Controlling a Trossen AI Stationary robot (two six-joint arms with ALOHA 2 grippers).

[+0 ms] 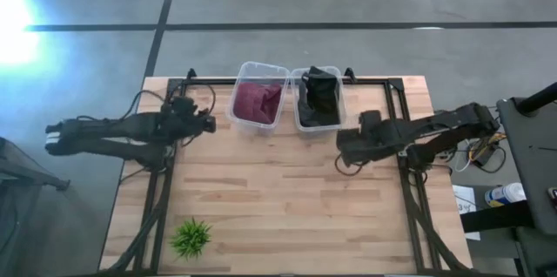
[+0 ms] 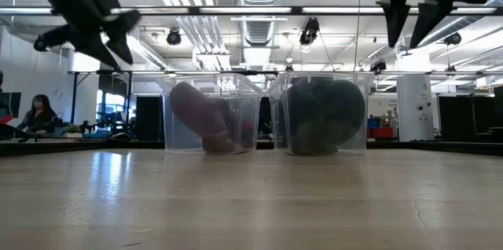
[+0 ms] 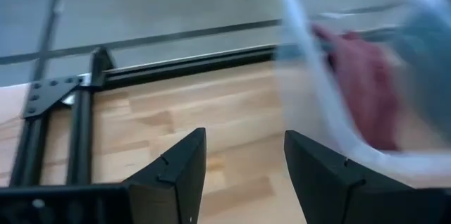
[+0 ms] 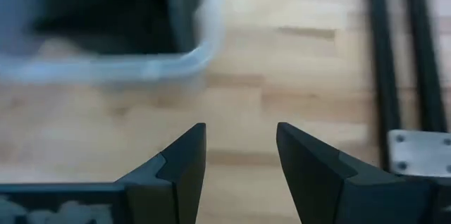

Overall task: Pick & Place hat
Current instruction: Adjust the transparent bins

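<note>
A small green plant [image 1: 191,237] sits at the table's [image 1: 287,199] near left corner. Above the table, the left gripper [image 1: 205,122] and right gripper [image 1: 341,144] hover with jaws parted, empty. At the far edge, side by side, the left clear bin [image 1: 258,96] holds a maroon hat [image 1: 254,100] and the right clear bin [image 1: 317,100] a black hat [image 1: 319,95].
</note>
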